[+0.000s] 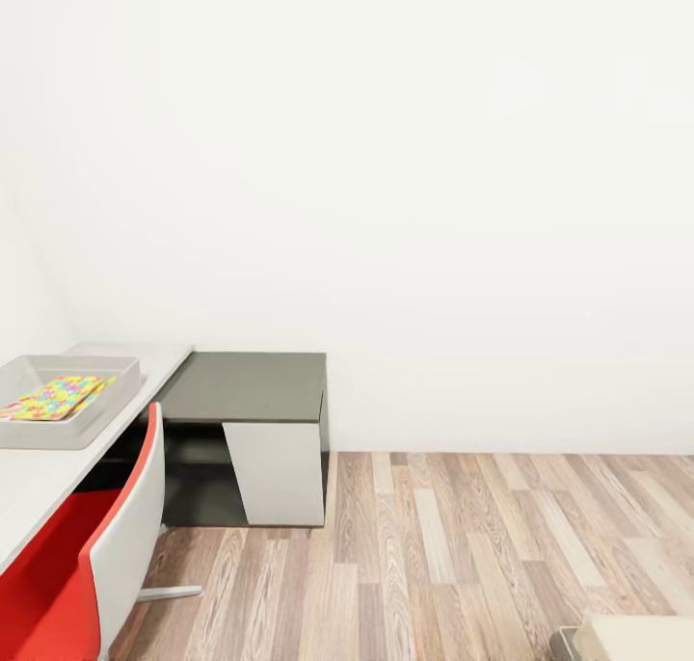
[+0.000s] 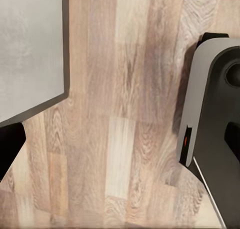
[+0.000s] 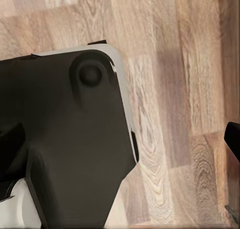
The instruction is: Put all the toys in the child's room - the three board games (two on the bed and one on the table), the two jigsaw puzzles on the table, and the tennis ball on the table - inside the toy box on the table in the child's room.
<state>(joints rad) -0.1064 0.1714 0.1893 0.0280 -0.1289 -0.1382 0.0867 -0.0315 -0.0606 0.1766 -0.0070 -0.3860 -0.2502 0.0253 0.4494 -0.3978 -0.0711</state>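
While the white wall and plank floor [image 1: 501, 545] dominate the frame, the surface [image 1: 58, 468] sits lower left, bearing the toy box [image 1: 58, 432] with a jigsaw puzzle [image 1: 56, 397] inside. Claw openings: cannot tell. Best steer toward the bed corner [image 1: 641, 637], bottom right.

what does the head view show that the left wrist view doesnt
Head view alone: the toy box on the pale table with a jigsaw puzzle lying inside it, a red and white chair, the dark lower desk section, the white wall and a bed corner. Left wrist view alone: the robot's grey and black base and a pale grey panel. Both show the wood-plank floor.
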